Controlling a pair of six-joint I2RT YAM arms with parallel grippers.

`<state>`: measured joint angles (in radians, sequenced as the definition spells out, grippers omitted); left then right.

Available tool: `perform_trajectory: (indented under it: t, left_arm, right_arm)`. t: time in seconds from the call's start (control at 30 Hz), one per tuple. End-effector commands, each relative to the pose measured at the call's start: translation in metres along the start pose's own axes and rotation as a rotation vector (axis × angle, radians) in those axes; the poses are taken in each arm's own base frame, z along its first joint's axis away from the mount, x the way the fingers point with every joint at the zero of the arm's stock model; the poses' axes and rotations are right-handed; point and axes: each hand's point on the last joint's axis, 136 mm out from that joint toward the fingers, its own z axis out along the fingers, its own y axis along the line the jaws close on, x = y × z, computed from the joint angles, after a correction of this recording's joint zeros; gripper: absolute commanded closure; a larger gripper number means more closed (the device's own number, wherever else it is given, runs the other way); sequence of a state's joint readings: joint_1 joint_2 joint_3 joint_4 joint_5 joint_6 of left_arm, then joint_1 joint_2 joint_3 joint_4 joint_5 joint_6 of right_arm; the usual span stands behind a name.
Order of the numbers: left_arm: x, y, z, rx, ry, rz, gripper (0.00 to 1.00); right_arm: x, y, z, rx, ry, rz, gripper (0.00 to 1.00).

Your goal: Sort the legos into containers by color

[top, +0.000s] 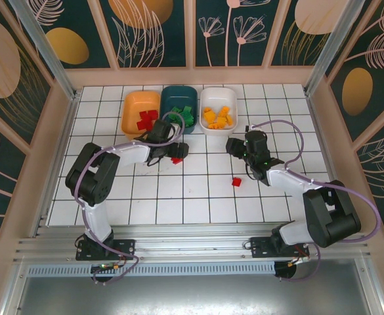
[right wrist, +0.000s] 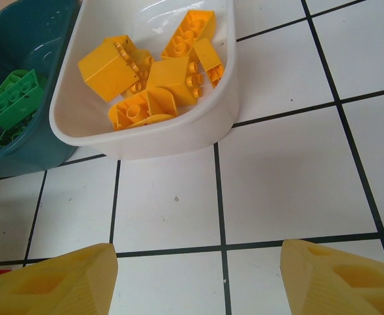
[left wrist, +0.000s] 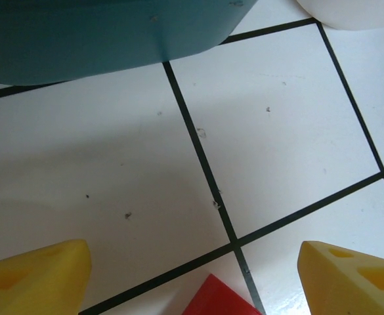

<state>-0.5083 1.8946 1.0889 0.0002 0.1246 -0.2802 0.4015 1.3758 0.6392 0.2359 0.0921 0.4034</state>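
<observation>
Three tubs stand in a row at the back: the orange tub (top: 131, 105) with red legos (top: 146, 119), the dark teal tub (top: 180, 95) with green legos (top: 182, 113), the white tub (top: 218, 96) with orange-yellow legos (top: 217, 117). One red lego (top: 176, 159) lies on the tiles at my left gripper (top: 177, 152), which is open; the brick's corner (left wrist: 214, 300) shows between the yellow fingers (left wrist: 37, 277). A second red lego (top: 236, 182) lies mid-table. My right gripper (top: 234, 146) is open and empty over bare tile, just in front of the white tub (right wrist: 146, 141).
The white tiled table (top: 198, 197) is fenced by low walls on the left (top: 59, 151), the right (top: 323, 131) and the back. The teal tub's rim (left wrist: 100, 46) is close ahead of the left gripper. Green legos (right wrist: 14, 98) sit in the teal tub beside the white one.
</observation>
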Motion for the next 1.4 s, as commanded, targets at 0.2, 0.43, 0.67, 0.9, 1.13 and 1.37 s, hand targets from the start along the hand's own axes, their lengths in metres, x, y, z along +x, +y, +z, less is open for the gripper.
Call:
perform_trajectory:
  t: [0.2,0.43,0.67,0.9,1.13,1.37]
  left_arm:
    - [0.04,-0.012,0.005,0.064,0.046,-0.064,0.21]
    - [0.061,-0.036,-0.003,0.146,0.071,-0.062,0.22]
    - [0.075,-0.049,-0.01,0.173,0.093,-0.061,0.23]
    - [0.074,-0.03,-0.012,0.007,0.104,-0.066,0.28]
    - [0.073,-0.004,0.001,-0.169,0.111,-0.099,0.4]
    - [0.066,-0.02,0.015,-0.193,0.114,-0.045,0.47]
  right_arm:
    - [-0.003,-0.003,0.001,0.011,-0.015,0.021,0.32]
    - [-0.002,-0.002,0.002,0.008,-0.01,0.021,0.32]
    - [-0.001,-0.002,0.003,0.008,-0.008,0.021,0.32]
    - [-0.001,-0.001,0.003,0.009,-0.007,0.02,0.32]
    - [-0.001,-0.001,0.002,0.009,-0.006,0.018,0.32]
    - [-0.002,-0.002,0.002,0.014,-0.008,0.015,0.32]
